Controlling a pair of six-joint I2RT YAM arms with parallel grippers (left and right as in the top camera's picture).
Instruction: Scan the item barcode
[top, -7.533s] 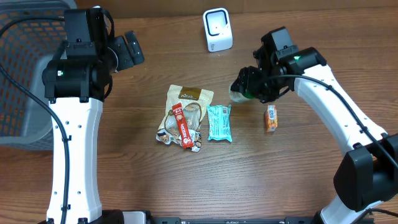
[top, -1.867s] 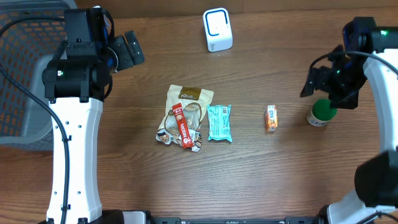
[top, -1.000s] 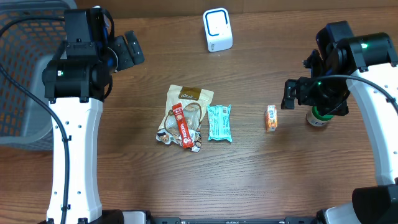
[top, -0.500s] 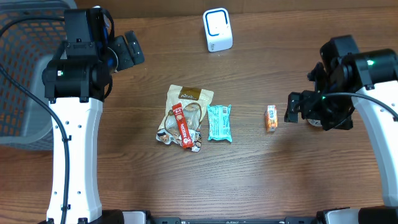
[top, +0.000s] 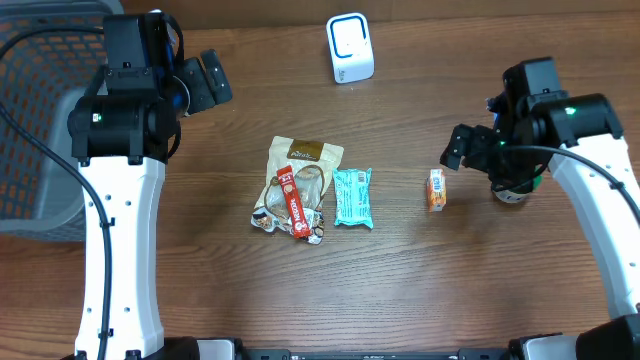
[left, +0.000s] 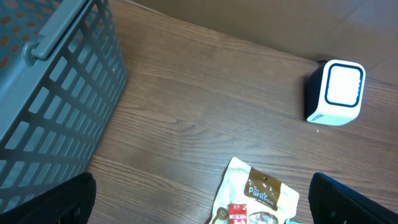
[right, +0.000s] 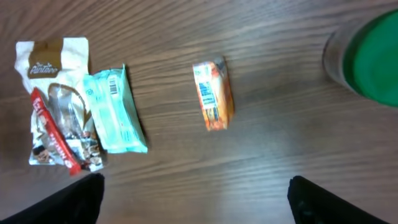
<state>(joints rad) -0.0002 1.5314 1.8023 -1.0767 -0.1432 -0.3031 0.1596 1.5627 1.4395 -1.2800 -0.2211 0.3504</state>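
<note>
The white scanner (top: 350, 47) stands at the back centre and also shows in the left wrist view (left: 336, 92). A small orange box (top: 436, 189) lies right of centre, its barcode face up in the right wrist view (right: 213, 94). Just right of it stands a green-lidded container (top: 515, 188), partly under my right arm. My right gripper (top: 490, 162) hovers open and empty above the box and the container, its fingertips wide apart (right: 196, 208). My left gripper (top: 200, 85) hangs open and empty high at the back left (left: 202, 211).
A beige snack bag (top: 300, 180) with a red coffee stick (top: 292, 200) on it and a teal packet (top: 352, 197) lie together at the table's centre. A grey mesh basket (top: 40, 120) sits off the left edge.
My right arm has shifted left from over the green-lidded container towards the orange box. The container stays standing at the right. The left arm has not moved.
</note>
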